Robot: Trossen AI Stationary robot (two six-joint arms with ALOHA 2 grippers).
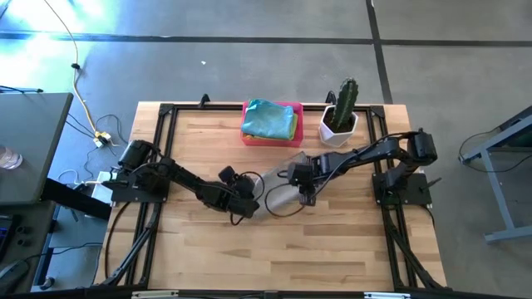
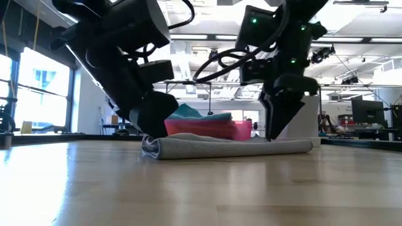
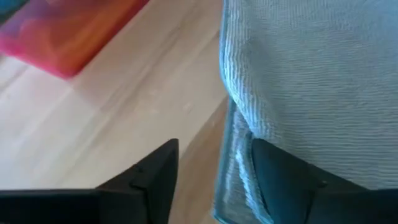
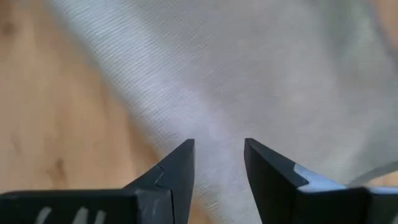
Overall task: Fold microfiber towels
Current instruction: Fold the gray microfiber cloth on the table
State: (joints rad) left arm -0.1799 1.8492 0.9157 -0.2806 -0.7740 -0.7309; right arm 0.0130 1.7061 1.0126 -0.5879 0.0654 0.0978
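1. While both arms reached to the middle of the wooden table (image 1: 332, 249), the grey towel (image 1: 281, 193) lay flat there, folded over on itself, between the two grippers
2. The left gripper (image 1: 248, 209) sat low at the towel's left edge; its fingers (image 3: 149, 180) stood apart, one on bare wood and the other on the cloth's folded edge, gripping nothing
3. The right gripper (image 1: 304, 196) pointed down onto the towel's right part, its fingers (image 4: 177, 174) partly apart with cloth under the tips; whether they pinched any fabric could not be told
4. The pink tray (image 1: 295, 110) stood at the far edge of the table, well apart from the grey towel, with a light blue towel (image 1: 268, 118) on top of a lime green towel (image 1: 287, 130)
5. A potted cactus (image 1: 342, 110) stood just right of the tray
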